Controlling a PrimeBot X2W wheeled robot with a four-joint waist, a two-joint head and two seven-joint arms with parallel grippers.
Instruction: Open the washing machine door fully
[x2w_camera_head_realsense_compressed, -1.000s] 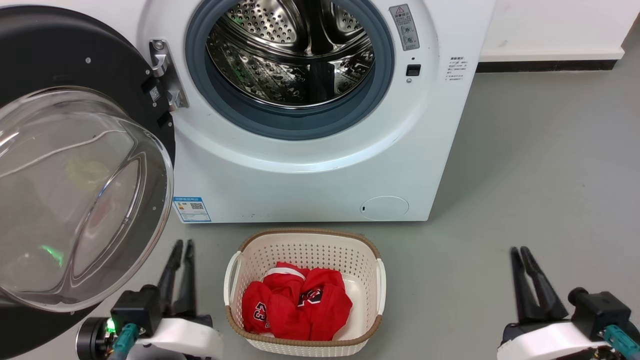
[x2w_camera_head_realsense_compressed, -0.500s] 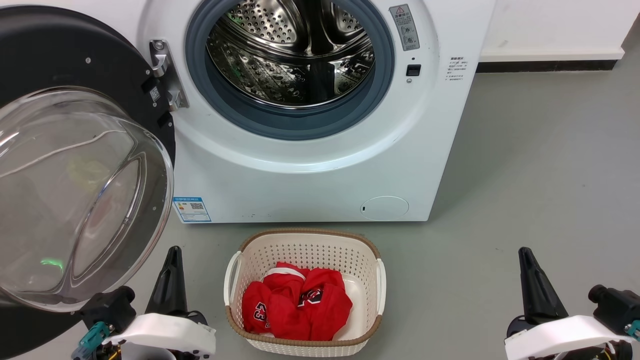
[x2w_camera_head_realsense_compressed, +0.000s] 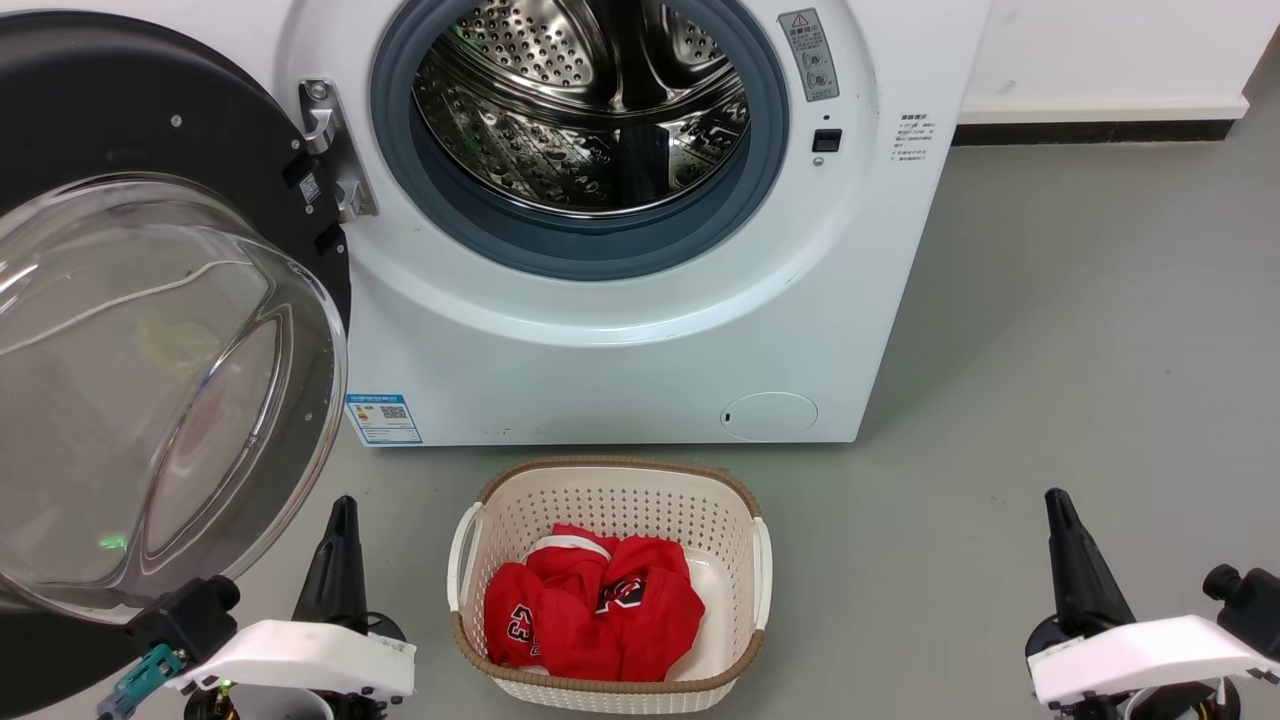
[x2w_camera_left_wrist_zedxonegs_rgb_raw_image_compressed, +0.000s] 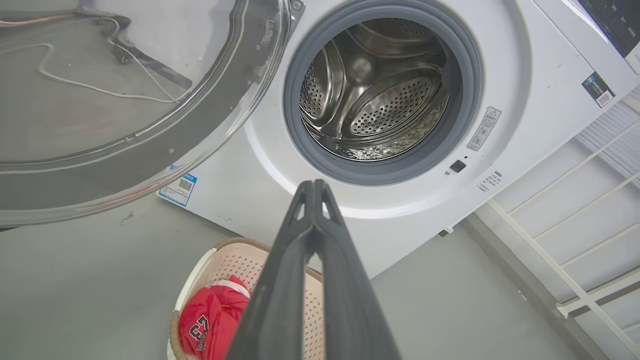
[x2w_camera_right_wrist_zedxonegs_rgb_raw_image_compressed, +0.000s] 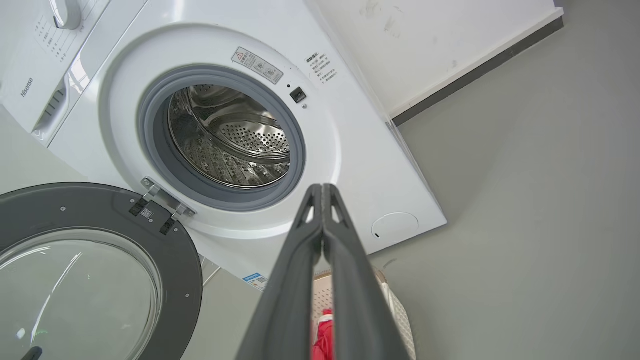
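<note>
A cream perforated basket with a brown rim sits on the grey floor, holding crumpled red clothing. A dark baseboard runs along the white wall.

The washing machine door, glossy black with a bulging glass bowl, hung swung wide to the left of the white washing machine, baring its steel drum.

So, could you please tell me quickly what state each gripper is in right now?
Left gripper: closed, holding nothing.
Right gripper: closed, holding nothing.
</note>
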